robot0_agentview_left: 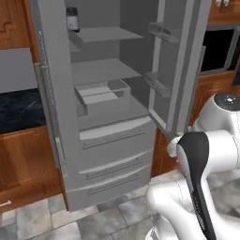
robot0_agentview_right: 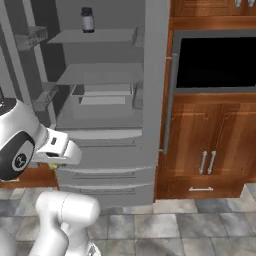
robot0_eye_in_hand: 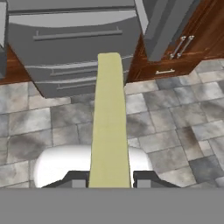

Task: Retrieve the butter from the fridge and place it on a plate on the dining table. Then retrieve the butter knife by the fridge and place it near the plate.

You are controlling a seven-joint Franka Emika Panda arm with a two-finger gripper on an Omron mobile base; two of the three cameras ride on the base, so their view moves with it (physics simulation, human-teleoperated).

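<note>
My claw (robot0_eye_in_hand: 109,180) grasps the butter (robot0_eye_in_hand: 109,122), a pale yellow stick clamped between both fingertips (robot0_eye_in_hand: 74,180) and projecting straight ahead in the hand view, above the grey tiled floor (robot0_eye_in_hand: 175,131). Behind it stands the fridge (robot0_agentview_left: 108,140), both upper doors swung open, lower drawers (robot0_agentview_left: 117,161) closed. A dark jar (robot0_agentview_left: 72,18) rests on the top shelf (robot0_agentview_left: 105,33). Wooden cabinets (robot0_agentview_right: 210,145) flank the fridge on the right.
</note>
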